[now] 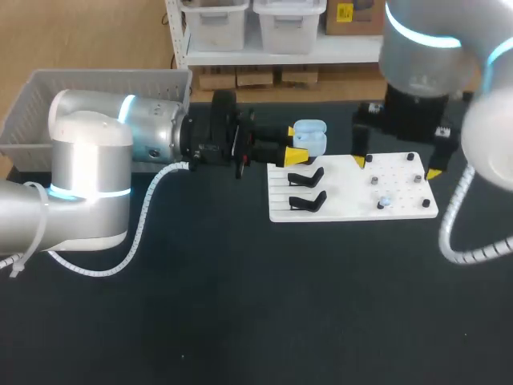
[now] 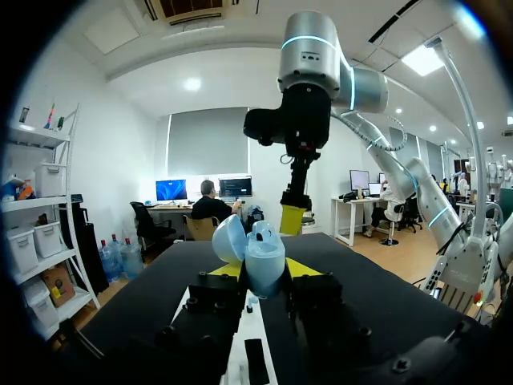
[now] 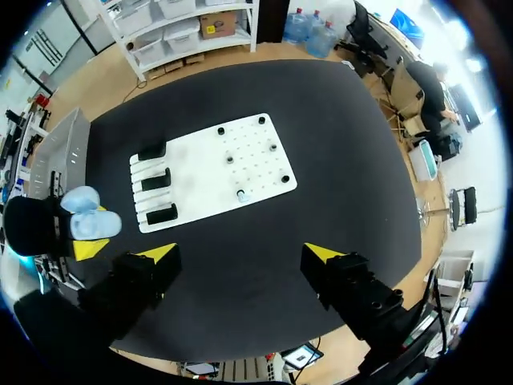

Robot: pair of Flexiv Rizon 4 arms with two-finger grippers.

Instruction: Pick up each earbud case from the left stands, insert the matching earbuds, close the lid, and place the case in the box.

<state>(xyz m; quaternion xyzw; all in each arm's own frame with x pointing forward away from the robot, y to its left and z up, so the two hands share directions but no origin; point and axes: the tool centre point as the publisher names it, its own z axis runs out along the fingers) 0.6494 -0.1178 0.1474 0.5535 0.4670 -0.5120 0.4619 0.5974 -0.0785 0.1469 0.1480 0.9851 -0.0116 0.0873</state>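
Note:
A light blue earbud case (image 1: 310, 137) with its lid up is held off the table at the white board's (image 1: 353, 196) far left corner, my left gripper (image 1: 297, 145) shut on it. In the left wrist view the case (image 2: 264, 258) sits upright between the yellow tips, lid (image 2: 228, 239) tilted back. My right gripper (image 1: 396, 168) hangs open above the board's right half. From its wrist the right gripper (image 3: 240, 254) stands wide open with nothing in it, high over the board (image 3: 200, 172). One small blue earbud (image 1: 384, 202) (image 3: 243, 195) rests on the board's peg area.
Black stands (image 1: 305, 176) (image 1: 308, 201) line the board's left side; three stands (image 3: 157, 180) show from the right wrist and none carries a case. A grey basket (image 1: 80, 87) stands at the table's back left, partly behind my left arm.

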